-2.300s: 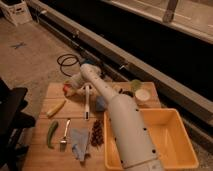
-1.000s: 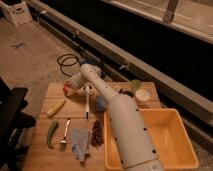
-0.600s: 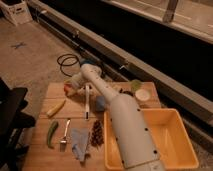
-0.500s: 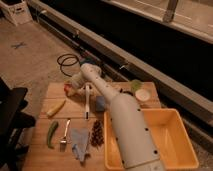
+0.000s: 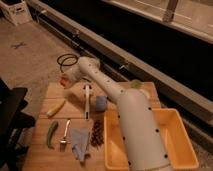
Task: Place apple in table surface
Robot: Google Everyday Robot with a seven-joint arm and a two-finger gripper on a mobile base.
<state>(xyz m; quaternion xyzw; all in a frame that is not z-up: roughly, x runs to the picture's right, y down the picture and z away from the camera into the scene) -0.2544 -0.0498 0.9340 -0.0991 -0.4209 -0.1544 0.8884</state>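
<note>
My white arm reaches from the bottom centre across the light wooden table surface [image 5: 50, 160] to its far left corner. There the gripper [image 5: 69, 80] hangs well above the planks. A small reddish-orange apple [image 5: 64, 79] shows at its tip, and the gripper is shut on it. The fingers themselves are mostly hidden behind the wrist and the fruit.
On the planks lie a yellow corn-like item [image 5: 56, 107], a green vegetable [image 5: 51, 134], a fork-like utensil [image 5: 66, 135], a blue cloth [image 5: 80, 143], a dark pinecone-like cluster [image 5: 97, 133], a blue cup [image 5: 101, 103] and a long utensil [image 5: 87, 100]. A yellow bin [image 5: 172, 150] fills the right side. A black chair [image 5: 10, 120] stands left.
</note>
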